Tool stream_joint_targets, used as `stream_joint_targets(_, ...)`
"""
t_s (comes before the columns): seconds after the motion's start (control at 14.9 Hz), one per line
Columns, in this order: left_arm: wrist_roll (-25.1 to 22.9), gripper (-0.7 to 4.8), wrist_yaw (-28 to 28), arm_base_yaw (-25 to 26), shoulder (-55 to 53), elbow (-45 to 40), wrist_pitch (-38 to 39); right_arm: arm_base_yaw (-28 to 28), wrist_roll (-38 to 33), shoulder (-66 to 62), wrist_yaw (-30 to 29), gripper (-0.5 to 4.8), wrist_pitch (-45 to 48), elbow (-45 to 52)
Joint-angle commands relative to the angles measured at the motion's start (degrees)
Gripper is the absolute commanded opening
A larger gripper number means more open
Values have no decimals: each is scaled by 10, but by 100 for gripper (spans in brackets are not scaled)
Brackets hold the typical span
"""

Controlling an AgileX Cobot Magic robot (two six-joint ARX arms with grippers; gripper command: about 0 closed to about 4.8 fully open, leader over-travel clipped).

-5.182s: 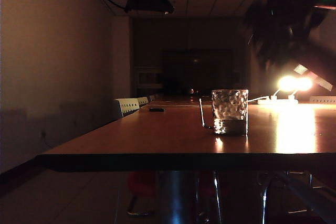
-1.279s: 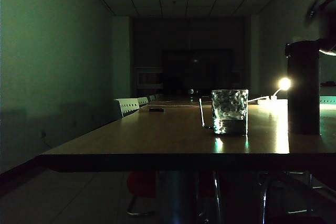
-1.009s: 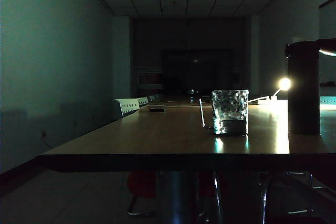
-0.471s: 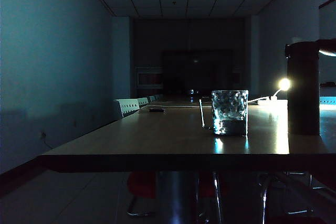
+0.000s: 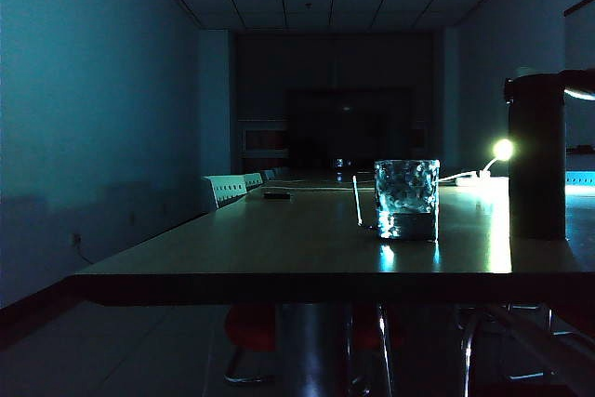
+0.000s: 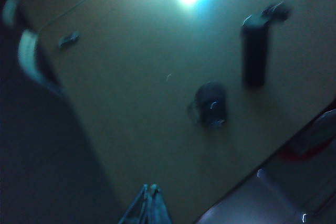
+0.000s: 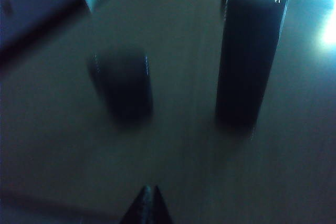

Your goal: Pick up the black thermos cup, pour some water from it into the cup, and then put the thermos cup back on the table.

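In the exterior view the room is dark, lit mainly by a small lamp (image 5: 503, 149) glowing far down the table (image 5: 279, 248). The cup (image 5: 406, 198) stands upright on the table a little right of centre, and a band of liquid shows at its bottom. The black thermos cup (image 5: 537, 155) stands upright on the table near the right edge of the frame, well apart from the cup, with its lid piece jutting sideways at the top. A small dark object (image 5: 276, 194) lies farther back on the table, and pale chair backs (image 5: 226, 188) line the table's left side. Neither arm appears in this view.

In the left wrist view, which is blurred, the left tool (image 6: 148, 208) has its fingers pressed together and holds nothing. It hangs high above the table (image 6: 131, 108), near its edge. The cup (image 6: 211, 105) and the black thermos cup (image 6: 255, 51) stand apart from each other and well away from the tool.

In the right wrist view, also blurred, the right tool (image 7: 146, 207) is likewise pressed together and empty, above the table (image 7: 184, 156). The black thermos cup (image 7: 249, 56) stands upright ahead of it, and the cup (image 7: 125, 85) stands beside the thermos without touching it.
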State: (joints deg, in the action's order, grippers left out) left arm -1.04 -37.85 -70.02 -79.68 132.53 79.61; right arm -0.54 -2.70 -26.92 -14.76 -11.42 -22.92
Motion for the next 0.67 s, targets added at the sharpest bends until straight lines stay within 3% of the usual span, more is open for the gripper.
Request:
stream_joint_targets(0.07, -83, -8, 78, 0, -2, -1, -97, 0, 2, 8, -4, -5, 11, 1)
stream_joint_targets(0.2, -97, -8, 139, 0, 2, 0, -133, -1, 2, 8, -4, -5, 10, 1)
stream_joint_targets(0.67, -110, -8, 173, 11, 31, -7, -185, 0, 1, 8, -4, -5, 9, 1)
